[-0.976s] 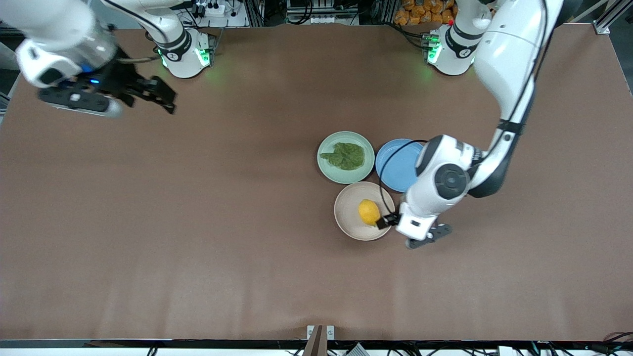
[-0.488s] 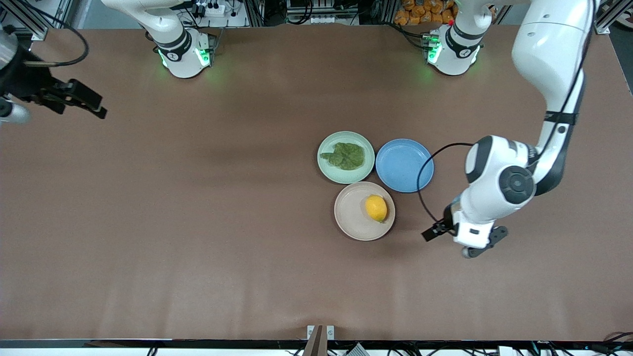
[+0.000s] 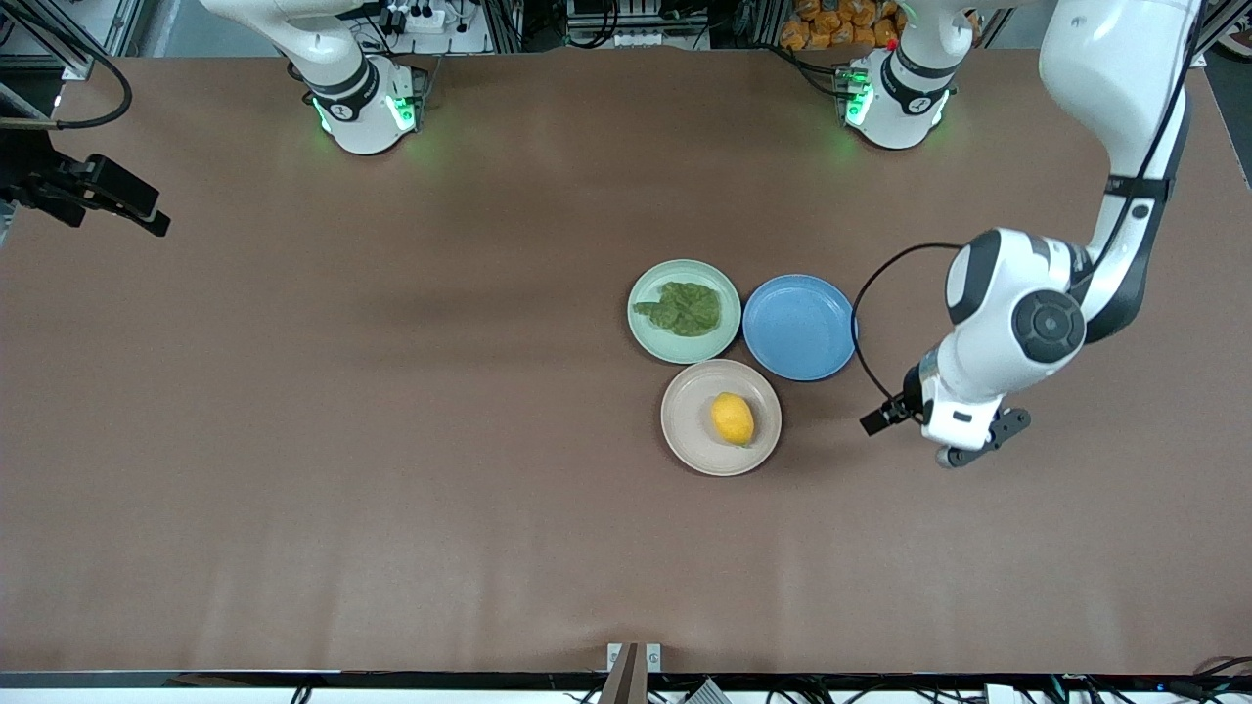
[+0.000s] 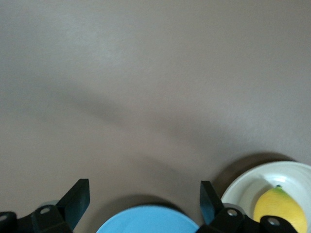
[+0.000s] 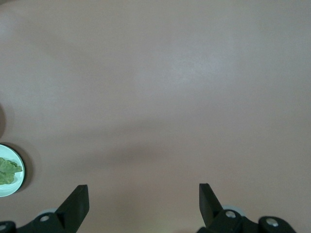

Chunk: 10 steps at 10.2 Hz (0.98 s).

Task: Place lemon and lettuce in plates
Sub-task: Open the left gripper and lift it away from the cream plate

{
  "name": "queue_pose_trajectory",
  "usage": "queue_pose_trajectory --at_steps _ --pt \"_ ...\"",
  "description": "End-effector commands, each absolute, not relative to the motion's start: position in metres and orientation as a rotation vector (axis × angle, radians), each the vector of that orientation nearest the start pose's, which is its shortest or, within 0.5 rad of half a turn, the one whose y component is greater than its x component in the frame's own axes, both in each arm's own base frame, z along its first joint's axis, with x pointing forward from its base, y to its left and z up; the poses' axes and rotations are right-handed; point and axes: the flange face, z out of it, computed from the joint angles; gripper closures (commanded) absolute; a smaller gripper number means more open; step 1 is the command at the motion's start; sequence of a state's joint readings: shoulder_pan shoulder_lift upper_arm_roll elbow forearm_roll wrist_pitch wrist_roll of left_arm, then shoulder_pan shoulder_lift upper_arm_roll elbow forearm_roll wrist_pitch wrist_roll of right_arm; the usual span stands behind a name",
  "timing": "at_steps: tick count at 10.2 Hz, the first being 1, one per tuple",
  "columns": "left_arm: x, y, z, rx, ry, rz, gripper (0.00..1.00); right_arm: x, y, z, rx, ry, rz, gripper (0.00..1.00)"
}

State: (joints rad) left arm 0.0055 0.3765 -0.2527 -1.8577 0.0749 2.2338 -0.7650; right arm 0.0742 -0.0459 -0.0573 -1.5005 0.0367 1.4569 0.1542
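Front view | lemon on beige plate | lettuce on mint plate | both end effectors apparently apart, empty

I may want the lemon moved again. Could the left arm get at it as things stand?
Probably yes. The lemon lies uncovered on the beige plate, and the open, empty left gripper hangs beside it over bare table.

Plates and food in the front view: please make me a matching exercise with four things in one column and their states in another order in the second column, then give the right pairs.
1. lemon
2. lettuce
3. blue plate
4. left gripper

A. holds nothing, over bare table
B. on the mint green plate
C. has no food
D. on the beige plate

Pairs: 1-D, 2-B, 3-C, 4-A
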Motion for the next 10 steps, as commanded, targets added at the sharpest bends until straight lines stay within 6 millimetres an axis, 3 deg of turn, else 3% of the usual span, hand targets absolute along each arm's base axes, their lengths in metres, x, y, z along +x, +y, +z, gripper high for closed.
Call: queue_pose_trajectory --at_steps 1,4,6,8,10 --pt "0.568 -0.134 0.356 -3.063 -0.773 -0.028 0.00 0.524 0.004 0.688 -3.107 0.140 -0.041 0.00" --pt "0.555 -0.152 0.382 -3.082 -0.723 -0.083 0.00 0.525 0.003 0.684 -3.117 0.039 -0.028 0.00" --pt "0.561 -0.151 0.408 -3.114 -0.620 -0.153 0.00 0.526 0.004 0.685 -3.142 0.034 -0.034 0.00" --pt "0.547 -0.140 0.429 -3.096 -0.501 -0.104 0.00 0.525 0.006 0.685 -3.147 0.026 -0.027 0.00" --pt "0.528 -0.143 0.438 -3.105 -0.515 -0.092 0.00 0.524 0.009 0.681 -3.149 0.016 -0.008 0.00"
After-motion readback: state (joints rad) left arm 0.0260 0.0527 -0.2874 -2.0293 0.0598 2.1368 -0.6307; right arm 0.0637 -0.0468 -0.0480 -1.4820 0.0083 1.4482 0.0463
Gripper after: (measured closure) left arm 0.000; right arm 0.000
